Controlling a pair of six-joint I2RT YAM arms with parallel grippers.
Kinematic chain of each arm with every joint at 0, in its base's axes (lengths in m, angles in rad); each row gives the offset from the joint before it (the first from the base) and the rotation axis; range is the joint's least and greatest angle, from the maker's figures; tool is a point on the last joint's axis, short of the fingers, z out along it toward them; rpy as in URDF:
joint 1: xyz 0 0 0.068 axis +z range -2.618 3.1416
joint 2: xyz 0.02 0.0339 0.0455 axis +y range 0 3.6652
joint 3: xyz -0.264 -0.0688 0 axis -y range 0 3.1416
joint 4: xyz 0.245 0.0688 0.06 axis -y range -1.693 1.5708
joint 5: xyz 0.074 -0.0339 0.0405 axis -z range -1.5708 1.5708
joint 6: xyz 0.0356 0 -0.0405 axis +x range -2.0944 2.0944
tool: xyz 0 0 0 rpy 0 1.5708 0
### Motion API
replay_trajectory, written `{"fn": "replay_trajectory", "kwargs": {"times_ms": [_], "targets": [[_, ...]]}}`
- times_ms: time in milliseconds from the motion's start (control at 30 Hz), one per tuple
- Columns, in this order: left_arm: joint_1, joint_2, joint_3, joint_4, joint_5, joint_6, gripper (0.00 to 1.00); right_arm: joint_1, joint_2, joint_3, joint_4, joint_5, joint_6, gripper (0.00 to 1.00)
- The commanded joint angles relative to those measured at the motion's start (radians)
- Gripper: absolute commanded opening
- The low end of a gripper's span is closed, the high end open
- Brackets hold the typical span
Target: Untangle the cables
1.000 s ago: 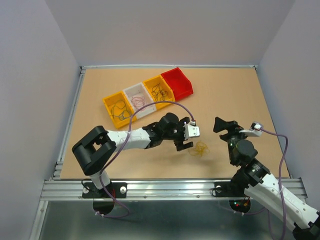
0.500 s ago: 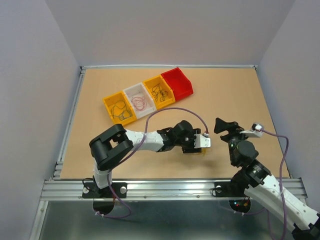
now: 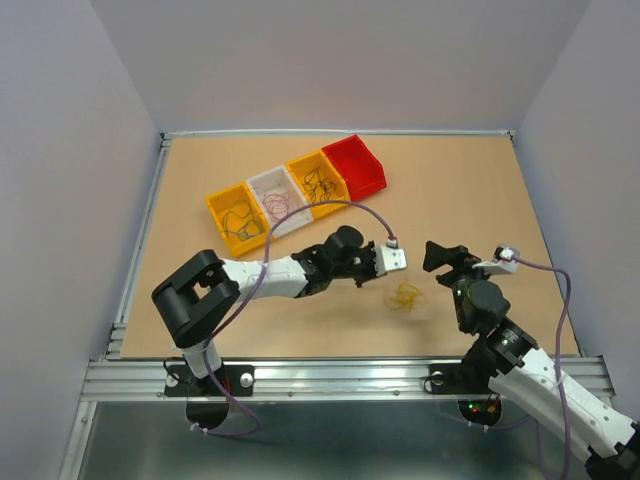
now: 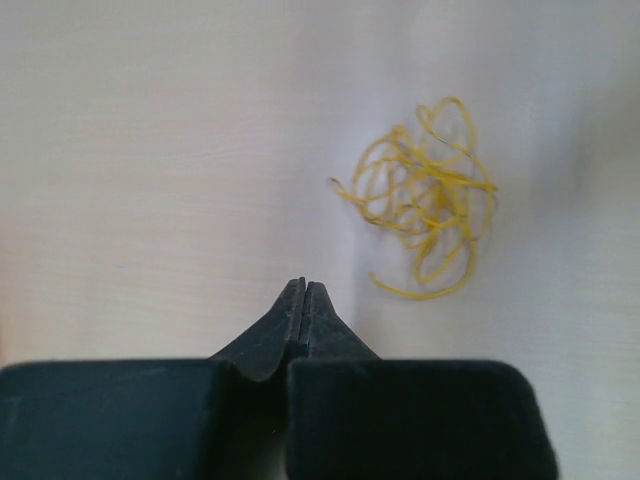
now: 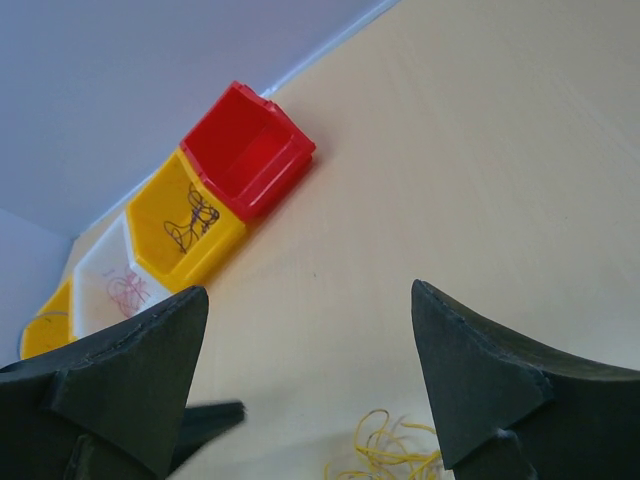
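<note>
A small loose tangle of thin yellow wire (image 4: 420,205) lies flat on the bare tan wooden tabletop (image 3: 470,190), between the two arms' ends. In the left wrist view, the left gripper (image 4: 303,300) has its black fingers clenched tip to tip, closed only on themselves. Their point sits near the tangle, short of it and to its left, and does not touch it. The right gripper (image 5: 308,290) is on the other side of the tangle. Its two dark triangular fingers are spread wide and released, and the right wrist view shows a few yellow loops of the tangle at the bottom edge, between and below them. A slanting row of four small plastic bins stands well apart from the tangle, beyond it and to its left in the top view. The yellow bin (image 3: 237,218) holds dark curly wires, the white bin (image 3: 277,198) pinkish ones, and the orange-yellow bin (image 3: 317,180) dark ones. The red bin (image 3: 355,166) is at the row's far end.
</note>
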Motion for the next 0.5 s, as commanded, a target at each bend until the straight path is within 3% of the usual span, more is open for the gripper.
{"fn": "replay_trajectory", "kwargs": {"times_ms": [0, 33, 67, 133, 167, 233, 467], "targets": [[0.111, -0.108, -0.01, 0.148, 0.146, -0.131, 0.0, 0.006, 0.057, -0.002, 0.046, -0.021, -0.027, 0.87], [0.123, -0.11, -0.011, 0.141, 0.201, -0.134, 0.0, 0.005, 0.062, -0.002, 0.051, -0.015, -0.025, 0.87], [0.129, -0.11, -0.011, 0.123, 0.281, -0.093, 0.24, 0.005, 0.065, -0.004, 0.055, -0.001, -0.021, 0.87], [0.129, -0.099, -0.008, 0.04, 0.4, 0.006, 0.63, 0.005, 0.056, -0.01, 0.061, 0.013, -0.017, 0.87], [0.129, -0.094, -0.013, 0.037, 0.416, 0.013, 0.69, 0.005, 0.05, -0.013, 0.061, 0.018, -0.016, 0.87], [0.128, -0.074, -0.014, 0.036, 0.432, 0.025, 0.76, 0.006, 0.016, -0.019, 0.061, 0.045, -0.005, 0.87], [0.062, -0.005, 0.039, -0.016, 0.381, 0.058, 0.77, 0.006, -0.141, -0.061, 0.058, 0.171, 0.027, 0.91]]}}
